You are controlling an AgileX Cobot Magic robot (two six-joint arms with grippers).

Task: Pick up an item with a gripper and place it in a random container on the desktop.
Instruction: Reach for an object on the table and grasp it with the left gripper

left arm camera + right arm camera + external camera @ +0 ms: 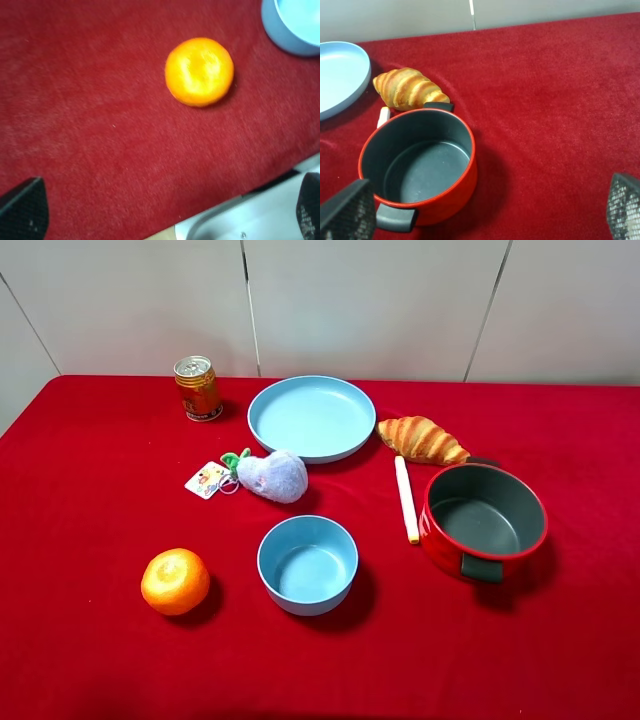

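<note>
The desktop [90, 500] carries eight things, one of each. Furthest left, at the front, the fruit [175, 581] sits on the red cloth, touching nothing, with the bowl near on its right. Behind it, at the back, one can [198, 388] stands upright, with a gold top and an orange label. Next comes one grey-purple toy [272, 476] with a card tag [207, 480] on a ring, lying just in front of the plate.

There are three open vessels. The bowl [300, 606], deep and light blue, shows only its bare floor. The plate [256, 428], wide and shallow, shows only its bare blue face. Right of them one white stick [406, 499] lies pointing front to back, and one croissant [421, 439] lies just beside the plate's right rim. The red pot [440, 546], furthest right, shows only its grey inside.

The left gripper [166, 210] hangs with its fingers [22, 210] wide apart, clamped on nothing. The fruit [199, 71] lies on the cloth beyond them, apart from the bowl [280, 37]. The right gripper [486, 207] is likewise spread and holds nothing, with the pot [457, 192], croissant [410, 89] and plate [335, 75] ahead of it.

Red cloth covers the whole top. Pale grey wall panels with thin seams stand behind.
</note>
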